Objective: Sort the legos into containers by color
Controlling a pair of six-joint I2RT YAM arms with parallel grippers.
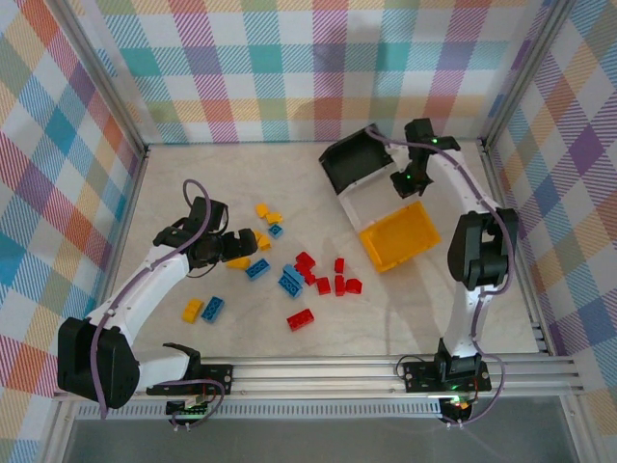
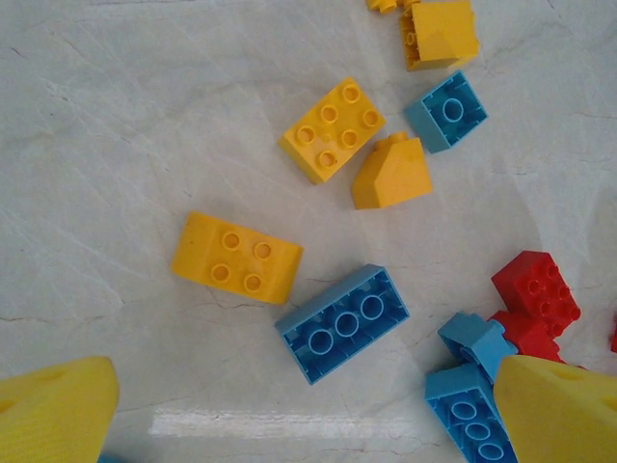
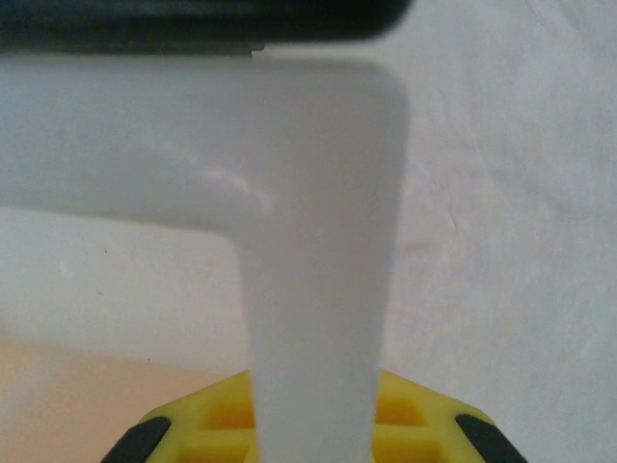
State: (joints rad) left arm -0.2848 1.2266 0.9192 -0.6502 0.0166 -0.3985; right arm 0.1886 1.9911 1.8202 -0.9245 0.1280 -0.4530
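pale marbled tabletop [image 1: 193, 193]: red, yellow and blue studded plastic bricks [image 1: 289, 282] lie loose mid-table.
right gripper [image 1: 406, 181] clenched on white translucent plastic bin's wall [image 3: 318, 241], probably to shift it; left gripper [image 2: 308, 415] hangs spread over the bricks, poised to pick one.

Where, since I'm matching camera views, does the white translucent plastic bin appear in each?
Top external: the white translucent plastic bin sits right of centre, between the black plastic bin and the yellow-orange plastic bin.
Right wrist: its wall rises up the middle.
Shared landmark: the right gripper, shut on that wall.
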